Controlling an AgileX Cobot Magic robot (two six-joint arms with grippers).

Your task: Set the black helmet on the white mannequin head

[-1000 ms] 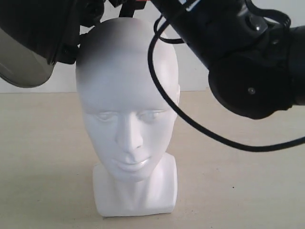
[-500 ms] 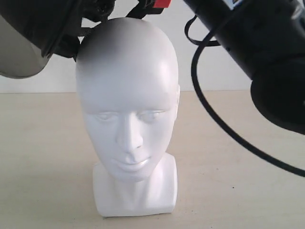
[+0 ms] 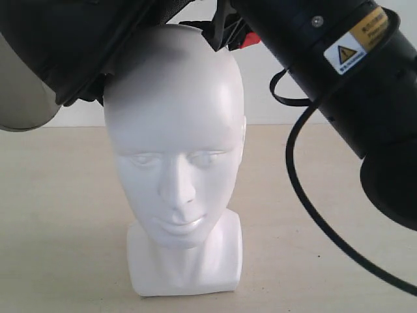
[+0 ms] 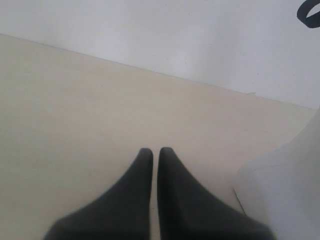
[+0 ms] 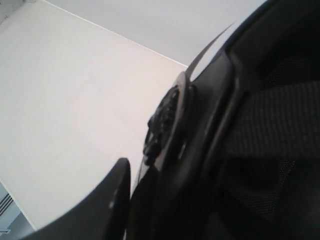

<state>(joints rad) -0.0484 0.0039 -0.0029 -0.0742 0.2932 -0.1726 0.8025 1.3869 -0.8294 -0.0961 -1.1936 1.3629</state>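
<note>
- Black helmet [image 3: 71,45] hangs tilted in the air at the upper left of the white mannequin head [image 3: 172,130] in the exterior view. Its rim is at the crown and its smoky visor [image 3: 19,98] is out to the left.
- Right gripper [image 5: 131,187] is clamped on the helmet's edge, with one finger [image 5: 117,200] outside the shell.
- Left gripper [image 4: 152,152] has its fingers together, holding nothing, above the table [image 4: 65,110].
- The head stands upright on the table, face bare.
- A red buckle [image 3: 249,40] shows beside the crown.

A glossy white mannequin head [image 3: 174,130] on a beige table [image 3: 58,228], black helmet [image 3: 71,45] at ten o'clock, its clip [image 3: 249,40] red.
</note>
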